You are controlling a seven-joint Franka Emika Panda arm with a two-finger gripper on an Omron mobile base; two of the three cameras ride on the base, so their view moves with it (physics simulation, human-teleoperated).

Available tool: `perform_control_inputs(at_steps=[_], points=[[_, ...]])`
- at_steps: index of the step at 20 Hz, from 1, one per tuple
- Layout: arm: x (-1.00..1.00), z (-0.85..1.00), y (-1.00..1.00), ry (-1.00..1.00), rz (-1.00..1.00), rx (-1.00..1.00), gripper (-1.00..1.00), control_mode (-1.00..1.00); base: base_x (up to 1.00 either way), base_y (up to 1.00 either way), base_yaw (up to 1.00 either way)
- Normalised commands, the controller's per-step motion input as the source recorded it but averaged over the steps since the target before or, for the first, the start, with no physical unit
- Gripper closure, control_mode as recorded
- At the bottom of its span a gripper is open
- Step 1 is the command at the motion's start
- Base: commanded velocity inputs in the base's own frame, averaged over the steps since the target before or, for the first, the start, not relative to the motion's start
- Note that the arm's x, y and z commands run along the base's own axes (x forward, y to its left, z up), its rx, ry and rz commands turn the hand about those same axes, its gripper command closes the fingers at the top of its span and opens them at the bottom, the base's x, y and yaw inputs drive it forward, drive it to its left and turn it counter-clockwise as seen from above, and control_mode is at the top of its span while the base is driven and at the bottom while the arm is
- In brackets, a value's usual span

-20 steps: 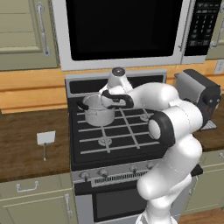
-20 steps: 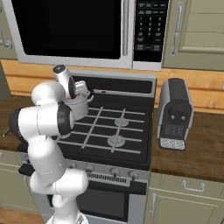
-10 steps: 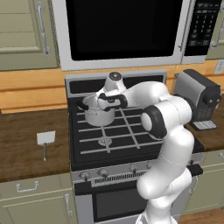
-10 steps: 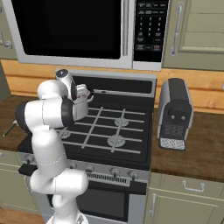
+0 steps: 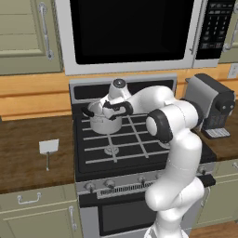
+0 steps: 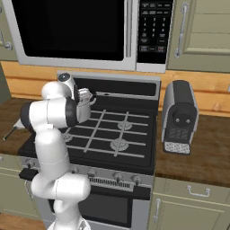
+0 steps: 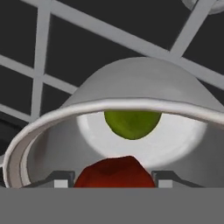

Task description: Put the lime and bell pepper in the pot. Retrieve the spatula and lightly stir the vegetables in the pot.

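Item: your end effector (image 7: pixel 113 181) grips the bell pepper (image 7: pixel 114 172) between its fingers, at the pot's (image 7: pixel 144 83) mouth. Lime (image 7: pixel 132 123) lies inside. Pot: stove's rear-left corner.

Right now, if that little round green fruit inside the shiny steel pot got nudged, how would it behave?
The small round green lime would probably roll, being smooth and ball-shaped on the flat bottom of the shiny steel pot. It likely wouldn't escape, since the pot's walls rise around it. It looks firm, so it shouldn't squash.
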Motion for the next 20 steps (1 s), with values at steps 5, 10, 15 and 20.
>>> perform_control_inputs(at_steps=[5, 10, 15, 20], points=[[0.02, 0.01, 0.00, -0.01, -0.03, 0.02, -1.00, -1.00, 0.00, 0.00, 0.00], [-0.03, 0.17, 0.00, -0.05, -0.03, 0.07, -1.00, -1.00, 0.00, 0.00, 0.00], [-0.77, 0.43, 0.00, -0.08, -0.08, 0.09, -1.00, -1.00, 0.00, 0.00, 0.00], [-1.00, 0.48, 0.00, -0.01, -0.14, 0.13, -1.00, -1.00, 0.00, 0.00, 0.00]])
